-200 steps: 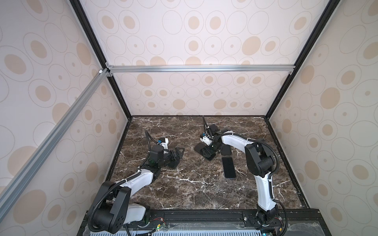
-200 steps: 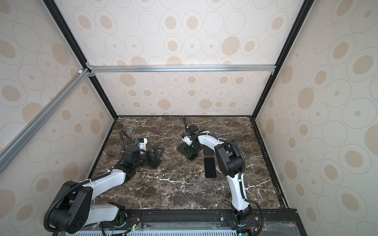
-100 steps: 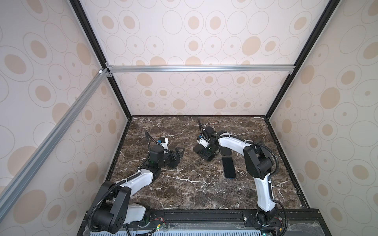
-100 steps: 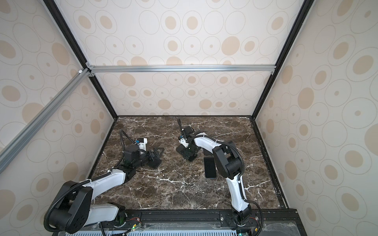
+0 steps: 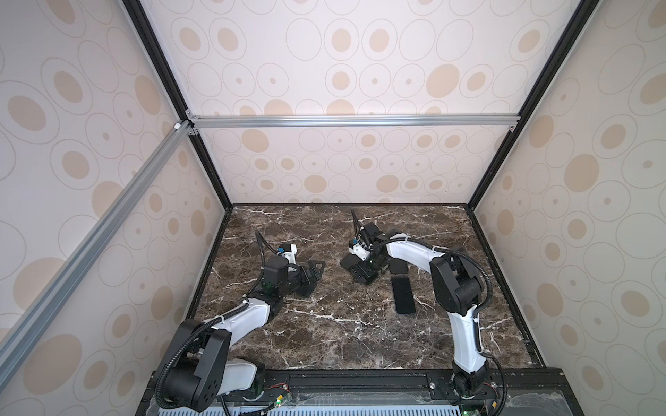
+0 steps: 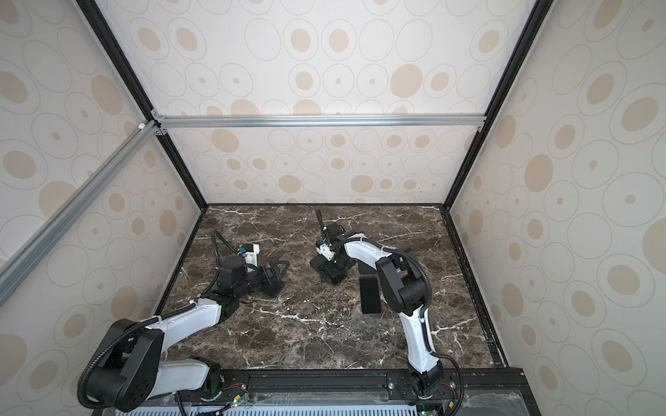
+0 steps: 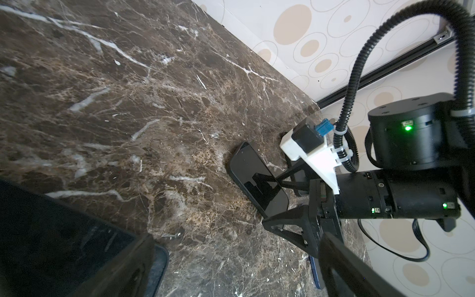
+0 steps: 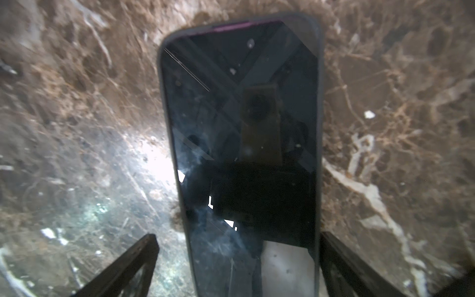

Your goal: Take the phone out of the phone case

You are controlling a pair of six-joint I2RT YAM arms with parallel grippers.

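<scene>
Right gripper (image 5: 357, 271) and left gripper (image 5: 313, 279) both stand spread wide and empty, while on the marble table (image 5: 324, 342) the phone (image 8: 239, 128) lies screen-up under the right one, seemingly still ringed by its dark phone case (image 8: 318, 115), leaving removal apparently undone.

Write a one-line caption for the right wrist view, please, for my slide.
Right wrist view: the open right gripper straddles a dark-screened phone lying flat on the brown marble table.
</scene>
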